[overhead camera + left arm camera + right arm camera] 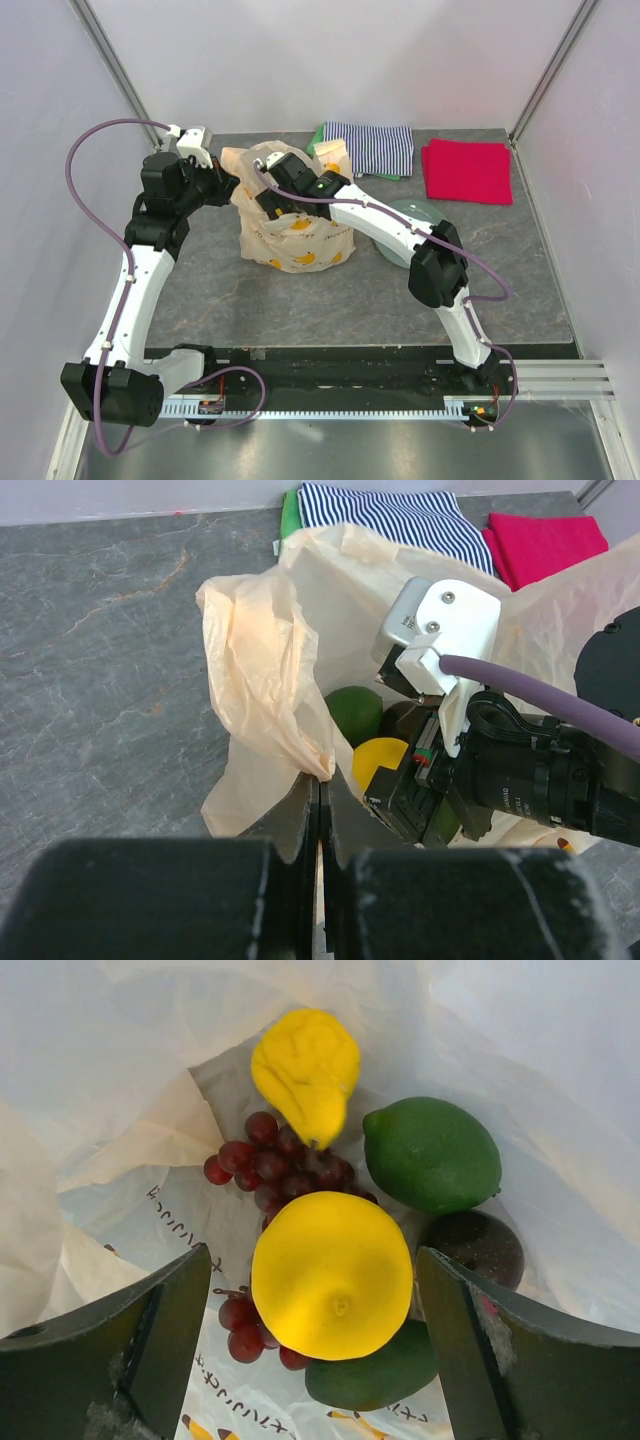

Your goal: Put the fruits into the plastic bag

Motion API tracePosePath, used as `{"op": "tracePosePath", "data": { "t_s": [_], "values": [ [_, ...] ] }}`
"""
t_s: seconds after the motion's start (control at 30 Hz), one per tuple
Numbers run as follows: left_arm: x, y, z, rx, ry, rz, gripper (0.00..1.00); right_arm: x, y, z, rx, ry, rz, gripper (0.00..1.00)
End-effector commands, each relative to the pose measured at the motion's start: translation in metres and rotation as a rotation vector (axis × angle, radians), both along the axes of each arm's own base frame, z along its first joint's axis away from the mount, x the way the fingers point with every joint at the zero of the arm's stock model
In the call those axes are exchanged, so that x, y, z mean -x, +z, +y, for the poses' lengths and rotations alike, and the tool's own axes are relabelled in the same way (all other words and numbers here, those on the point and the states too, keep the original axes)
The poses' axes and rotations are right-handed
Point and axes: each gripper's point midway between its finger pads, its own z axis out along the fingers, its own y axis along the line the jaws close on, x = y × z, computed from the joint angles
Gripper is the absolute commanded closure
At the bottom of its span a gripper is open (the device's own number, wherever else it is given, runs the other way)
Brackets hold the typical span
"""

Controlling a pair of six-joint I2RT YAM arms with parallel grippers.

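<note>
The crinkly, translucent plastic bag [305, 250] sits toward 10 o'clock on the stone-grey table [500, 270]. The left gripper [320, 792] has its jaws pinched together on the bag's thin rim. Inside the bag, the right gripper [312, 1260] has its jaws wide apart, clear of the smooth round lemon [332, 1275] between them. Around the lemon lie a knobbly pear [305, 1065] at 12 o'clock, a beaded grape bunch [280, 1165] at 10, a glossy lime [432, 1153] at 2 and a dark avocado [478, 1245] at 3.

Grey stone-look counter [330, 310], boxed by plain white walls [330, 60] behind and beside it; metal posts [112, 65] at its far corners.
</note>
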Motion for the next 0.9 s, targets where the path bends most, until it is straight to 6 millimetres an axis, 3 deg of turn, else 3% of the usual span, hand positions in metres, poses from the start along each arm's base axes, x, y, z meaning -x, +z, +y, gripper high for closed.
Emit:
{"op": "tracePosePath", "data": {
  "t_s": [0.0, 0.13, 0.17, 0.23, 0.27, 0.33, 0.37, 0.43, 0.47, 0.5, 0.57, 0.67, 0.73, 0.87],
  "values": [
    [0.002, 0.017, 0.001, -0.017, -0.010, -0.068, 0.98, -0.001, 0.031, 0.003, -0.085, 0.000, -0.032, 0.09],
    [0.002, 0.017, 0.002, -0.018, -0.005, -0.069, 0.98, 0.001, 0.067, 0.004, -0.205, -0.001, -0.105, 0.09],
    [0.002, 0.017, 0.003, -0.018, -0.004, -0.071, 0.98, 0.008, 0.096, 0.003, -0.273, 0.017, -0.139, 0.09],
    [0.002, 0.018, 0.003, -0.019, -0.002, -0.071, 0.98, 0.008, 0.120, 0.004, -0.372, 0.013, -0.183, 0.10],
    [0.002, 0.017, 0.003, -0.020, -0.003, -0.071, 0.98, 0.014, 0.152, -0.003, -0.439, 0.015, -0.228, 0.10],
    [0.002, 0.017, 0.005, -0.027, 0.008, -0.073, 0.99, 0.019, 0.181, -0.005, -0.538, 0.026, -0.282, 0.10],
    [0.000, 0.016, 0.008, -0.035, 0.021, -0.071, 0.99, 0.029, 0.215, -0.013, -0.607, 0.039, -0.332, 0.10],
    [0.001, 0.017, 0.008, -0.038, 0.024, -0.074, 0.98, 0.046, 0.238, -0.013, -0.706, 0.118, -0.374, 0.09],
    [0.001, 0.017, 0.008, -0.038, 0.024, -0.074, 0.99, 0.062, 0.268, -0.022, -0.770, 0.155, -0.414, 0.09],
    [0.001, 0.017, 0.008, -0.037, 0.023, -0.074, 0.98, 0.068, 0.271, -0.025, -0.793, 0.177, -0.426, 0.09],
    [0.001, 0.016, 0.007, -0.035, 0.020, -0.070, 0.98, 0.083, 0.296, -0.042, -0.847, 0.184, -0.480, 0.09],
    [0.001, 0.016, 0.007, -0.033, 0.019, -0.069, 0.98, 0.082, 0.310, -0.074, -0.827, 0.094, -0.542, 0.09],
    [0.000, 0.016, 0.007, -0.032, 0.019, -0.069, 0.98, 0.073, 0.304, -0.097, -0.767, 0.013, -0.559, 0.09],
    [0.000, 0.015, 0.006, -0.028, 0.016, -0.066, 0.98, 0.041, 0.269, -0.141, -0.619, -0.166, -0.536, 0.11]
  ]
}}
